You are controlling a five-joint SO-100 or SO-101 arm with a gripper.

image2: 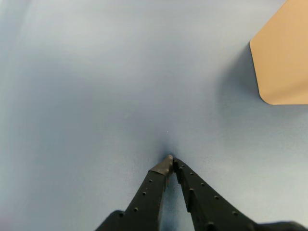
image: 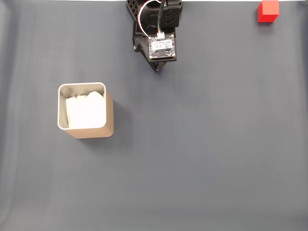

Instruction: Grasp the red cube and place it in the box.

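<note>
The red cube (image: 268, 11) sits on the grey mat at the far top right of the fixed view. The box (image: 85, 110), tan with a pale rim and white paper inside, stands at the left middle. My gripper (image: 157, 69) hangs at the top centre under the arm, far from both. In the wrist view the gripper (image2: 170, 160) has its two black fingertips touching, shut on nothing, just above the mat. A tan side of the box (image2: 284, 57) shows at the right edge of that view.
A plain grey mat (image: 202, 159) covers the table. Its top edge runs just behind the arm base (image: 155, 12) and the cube.
</note>
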